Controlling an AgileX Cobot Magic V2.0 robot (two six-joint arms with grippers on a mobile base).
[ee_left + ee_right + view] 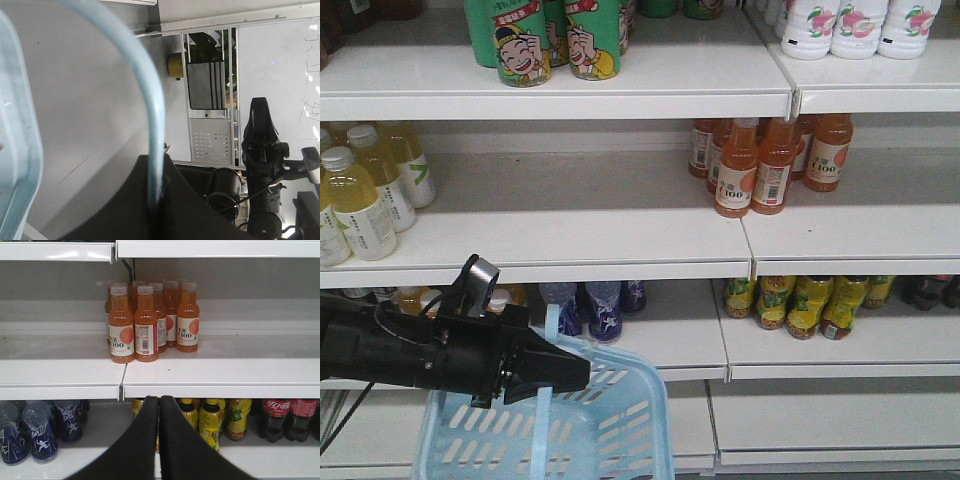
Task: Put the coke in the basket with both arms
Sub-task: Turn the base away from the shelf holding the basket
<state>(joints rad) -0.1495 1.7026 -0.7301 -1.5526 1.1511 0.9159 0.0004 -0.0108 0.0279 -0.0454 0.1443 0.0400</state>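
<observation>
Left arm: jaws pinched on the thin blue basket handle, which passes up between them; basket, light blue with slotted sides, directly below the jaws and in front of the low shelves.
Right arm: jaws pressed together, nothing between them; orange bottles above and ahead of the jaws on the shelf; yellow bottles just right of the tips, one level down; dark cola bottles further right; blue bottles well left.
</observation>
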